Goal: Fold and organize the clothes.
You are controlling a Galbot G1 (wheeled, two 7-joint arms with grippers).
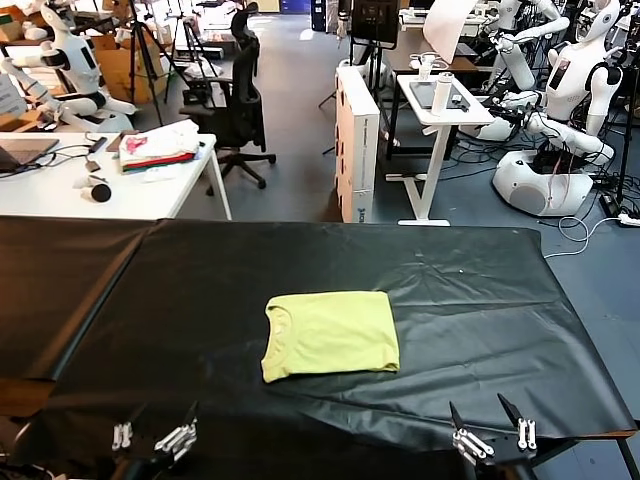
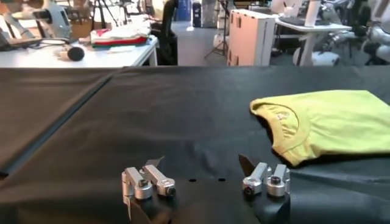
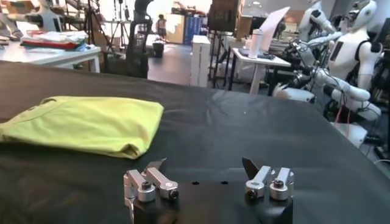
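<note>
The clothes, one lime yellow-green T-shirt [image 1: 331, 334], lie folded into a neat rectangle in the middle of the black table cover [image 1: 480, 300], collar toward my left. The shirt also shows in the left wrist view [image 2: 329, 122] and the right wrist view [image 3: 85, 123]. My left gripper [image 1: 157, 428] hovers open at the table's near edge, left of the shirt and well apart from it; its jaws stand wide with nothing between them [image 2: 201, 163]. My right gripper [image 1: 487, 419] is open at the near edge, right of the shirt, empty too [image 3: 204, 163].
Behind the table stand a white desk [image 1: 60, 195] with a white, pink and red folded fabric pile [image 1: 160, 148], a black office chair [image 1: 240, 100], a white cabinet [image 1: 357, 140], a small white stand [image 1: 440, 110] and other white robots [image 1: 570, 100].
</note>
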